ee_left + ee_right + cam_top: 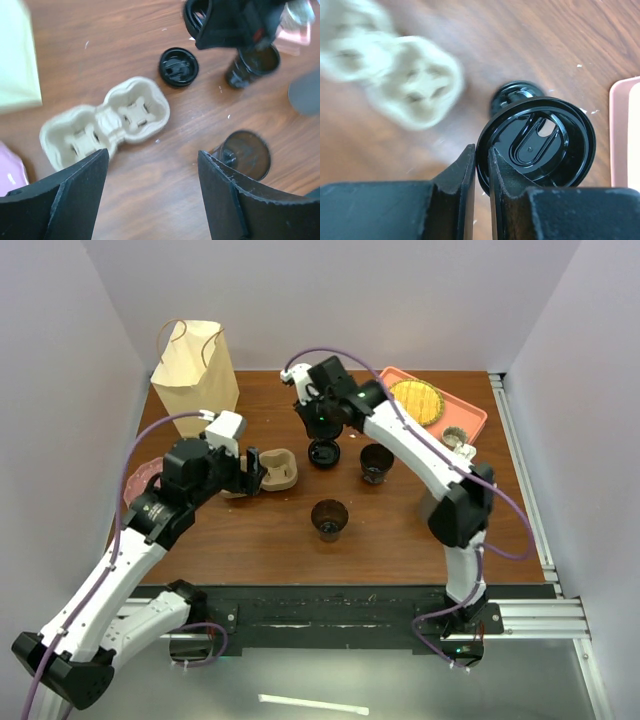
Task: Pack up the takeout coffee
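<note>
Wooden surface (250, 540) carries two uncovered black cups, near cup (329, 519) and far cup (377, 462), right of the pulp carrier (275, 470). We see the right tool (481, 155) clamped on a black lid (540, 145) by its rim; the left tool (152, 156) stands apart over the carrier

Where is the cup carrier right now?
In the top view the cup carrier lies left of centre on the table, just ahead of the open left end effector, with a loose black lid to its right and the paper bag farther back.
</note>
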Available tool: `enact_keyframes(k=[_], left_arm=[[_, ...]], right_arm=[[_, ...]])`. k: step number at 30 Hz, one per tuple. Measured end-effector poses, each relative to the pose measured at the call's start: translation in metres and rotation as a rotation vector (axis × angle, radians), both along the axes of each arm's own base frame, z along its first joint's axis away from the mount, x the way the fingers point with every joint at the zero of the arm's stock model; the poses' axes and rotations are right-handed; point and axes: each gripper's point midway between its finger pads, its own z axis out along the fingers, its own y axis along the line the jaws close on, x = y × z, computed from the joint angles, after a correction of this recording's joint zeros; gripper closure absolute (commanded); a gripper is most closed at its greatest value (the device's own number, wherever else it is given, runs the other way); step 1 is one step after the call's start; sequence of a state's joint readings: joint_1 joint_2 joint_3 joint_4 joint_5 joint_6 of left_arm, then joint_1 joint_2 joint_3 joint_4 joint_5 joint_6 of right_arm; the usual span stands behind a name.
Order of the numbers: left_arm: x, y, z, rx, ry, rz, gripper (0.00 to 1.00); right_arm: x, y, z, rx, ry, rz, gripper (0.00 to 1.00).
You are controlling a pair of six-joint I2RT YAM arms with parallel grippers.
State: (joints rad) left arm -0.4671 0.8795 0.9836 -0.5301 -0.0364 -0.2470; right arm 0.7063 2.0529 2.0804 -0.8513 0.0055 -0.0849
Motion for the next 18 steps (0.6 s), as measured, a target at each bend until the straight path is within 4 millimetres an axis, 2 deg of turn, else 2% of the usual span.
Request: enact_keyframes(k=[2,5,8,14,18], left_arm=[[-0.004,-0.009,0.0,0.073,-0.075,-0.122,0.22],[-0.013,-0.016,0.002,0.162,-0.178,-0.271,0.21],[-0.028,-0.023,0.009,0.23,-0.302,-0.418,0.2],[-0.049,-0.044,0.032,0.266,-0.493,-0.649,0.19],[-0.058,-0.062,0.04,0.254,-0.551,-0.788,0.2]], right_arm=[[-0.027,0.0,0.03,0.085,0.029,0.052,0.87],[-0.067,0.0,0.065,0.201,0.077,0.136,0.87],[-0.12,-0.003,0.095,0.327,0.165,0.244,0.87],[-0.193,-0.009,0.125,0.493,0.341,0.39,0.89],[-0.226,-0.013,0.126,0.551,0.467,0.445,0.9]])
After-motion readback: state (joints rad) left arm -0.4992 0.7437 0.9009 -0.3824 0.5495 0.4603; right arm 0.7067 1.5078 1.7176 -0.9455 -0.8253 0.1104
